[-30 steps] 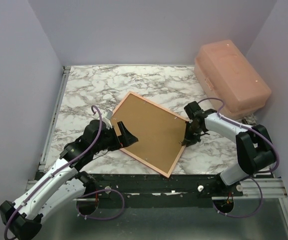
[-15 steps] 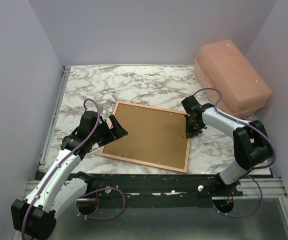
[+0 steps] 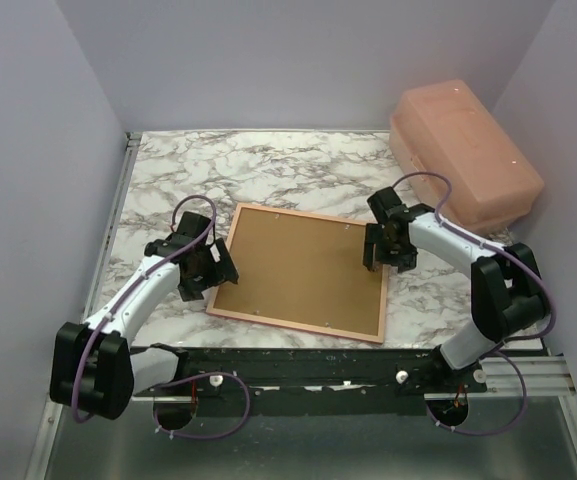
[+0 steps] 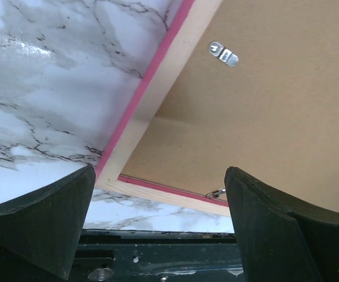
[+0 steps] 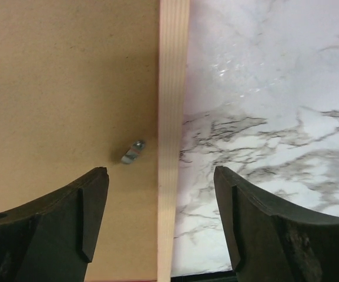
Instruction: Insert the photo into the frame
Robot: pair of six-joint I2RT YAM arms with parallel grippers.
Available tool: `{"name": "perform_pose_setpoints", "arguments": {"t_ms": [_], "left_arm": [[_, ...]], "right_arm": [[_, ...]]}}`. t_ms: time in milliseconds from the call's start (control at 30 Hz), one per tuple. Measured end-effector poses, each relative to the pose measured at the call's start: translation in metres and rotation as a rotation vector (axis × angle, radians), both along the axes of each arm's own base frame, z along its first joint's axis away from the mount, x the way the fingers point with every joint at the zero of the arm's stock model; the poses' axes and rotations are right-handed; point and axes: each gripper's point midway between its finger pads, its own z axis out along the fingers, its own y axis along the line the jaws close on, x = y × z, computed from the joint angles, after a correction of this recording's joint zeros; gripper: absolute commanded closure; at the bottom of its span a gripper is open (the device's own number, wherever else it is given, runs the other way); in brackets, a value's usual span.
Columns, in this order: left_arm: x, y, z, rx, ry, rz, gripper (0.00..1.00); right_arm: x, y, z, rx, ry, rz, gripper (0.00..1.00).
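Observation:
The frame [image 3: 293, 325] lies face down on the marble table, with its tan back rim and the brown backing board [image 3: 303, 268] facing up. The photo is hidden. My left gripper [image 3: 216, 272] stands open at the frame's left edge, holding nothing. In the left wrist view its jaws [image 4: 158, 176] straddle the frame's near corner [image 4: 157, 100], where a pink edge shows beside the backing board [image 4: 263, 106]. My right gripper [image 3: 383, 250] is open over the right edge. In the right wrist view its jaws [image 5: 160, 173] stand either side of the frame's wooden rim [image 5: 172, 88].
A salmon plastic box [image 3: 463, 155] stands at the back right, close behind the right arm. Small metal turn clips [image 4: 224, 53] [image 5: 132, 153] sit on the backing board by the rim. The black rail [image 3: 318, 360] runs along the table's near edge, just beyond the frame.
The frame has turned from a diagonal lie to nearly square with the table. My right gripper has opened at the right edge. The left arm has come down at the left edge.

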Motion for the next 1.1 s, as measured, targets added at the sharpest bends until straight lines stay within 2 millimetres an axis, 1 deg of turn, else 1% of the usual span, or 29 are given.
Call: {"name": "perform_pose_setpoints", "arguments": {"t_ms": [100,267,333,433,467,567,667,833,1000,1100], "left_arm": [[-0.001,0.002,-0.013,0.017,0.054,0.003,0.05],[-0.001,0.0,-0.031,0.026,0.124,-0.002,0.05],[0.0,-0.003,-0.036,0.016,0.138,-0.007,0.05],[0.0,-0.007,-0.04,-0.004,0.144,-0.015,0.07],[0.0,-0.008,-0.041,-0.009,0.143,-0.02,0.08],[-0.003,-0.009,-0.045,-0.026,0.135,-0.026,0.09],[-0.008,-0.011,-0.043,-0.042,0.101,-0.035,0.09],[-0.028,-0.019,-0.042,-0.069,0.077,-0.063,0.09],[-0.044,-0.028,-0.041,-0.099,0.059,-0.075,0.09],[-0.05,-0.032,-0.04,-0.114,0.053,-0.072,0.07]], "right_arm": [[-0.007,0.003,-0.003,0.119,0.023,-0.039,0.19],[-0.025,0.001,-0.018,0.305,0.1,-0.125,0.18],[-0.031,0.009,-0.02,0.366,0.128,-0.12,0.19],[-0.029,0.026,-0.017,0.456,0.138,-0.092,0.19],[-0.028,0.028,-0.017,0.469,0.142,-0.087,0.19],[-0.026,0.031,-0.016,0.485,0.162,-0.083,0.18],[-0.021,0.032,-0.016,0.479,0.173,-0.064,0.18],[-0.003,0.031,-0.015,0.456,0.151,-0.026,0.18],[0.0,0.026,-0.016,0.424,0.138,-0.014,0.17],[0.001,0.023,-0.017,0.406,0.131,-0.019,0.14]]}}
